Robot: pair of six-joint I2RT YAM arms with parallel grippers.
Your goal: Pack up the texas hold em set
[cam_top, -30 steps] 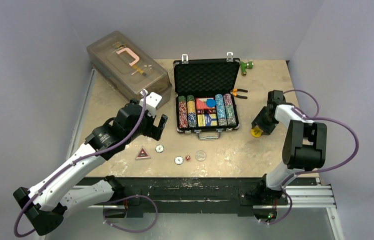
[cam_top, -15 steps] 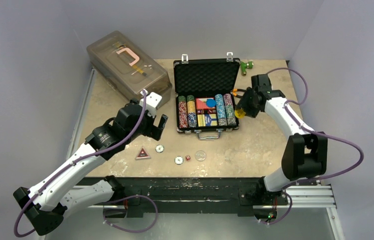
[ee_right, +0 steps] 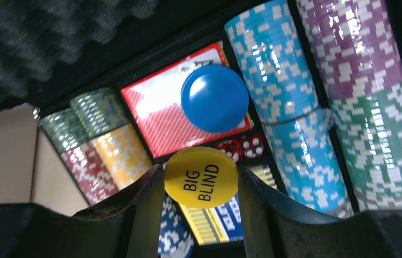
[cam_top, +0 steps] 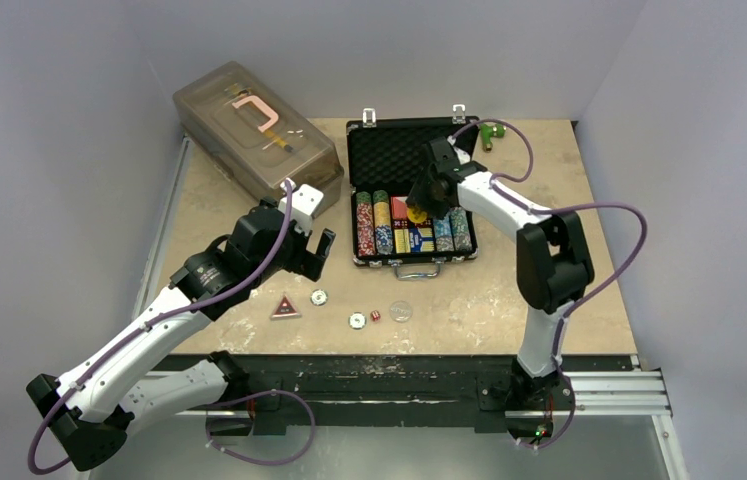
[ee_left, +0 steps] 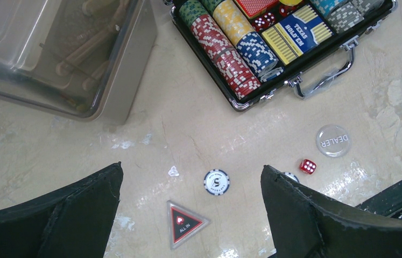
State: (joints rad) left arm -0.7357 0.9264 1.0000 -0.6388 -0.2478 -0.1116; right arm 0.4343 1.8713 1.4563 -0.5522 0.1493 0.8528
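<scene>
Beige tabletop (cam_top: 549,290) bears an open black foam-lined briefcase (cam_top: 411,150). Over its middle compartment the right gripper (ee_right: 201,181) clamps a yellow round BIG BLIND disc (ee_right: 201,173), just beside the blue round disc (ee_right: 214,98) inside. Left of the case, the left gripper (cam_top: 311,248) gapes empty.

Two slim white-and-black arms trailing purple cables.

The left arm (cam_top: 149,335) and right arm (cam_top: 549,330) share one build: white shell links joined by chunky black cylindrical joints, with black housings at the foot. A purple cable (cam_top: 284,225) loops along each arm, the right one's arcing wide toward the right of the overhead frame. A white boxy camera block (cam_top: 306,201) sits on the left wrist, upper left of centre. In the wrist views the left gripper's fingers (ee_left: 75,215) and the right gripper's fingers (ee_right: 118,220) are matte black wedges with rough, slightly frayed edges. Near the right arm's foot, bottom centre-right, glows what may be a small green indicator light (cam_top: 539,432); it is too small to be sure.
</scene>
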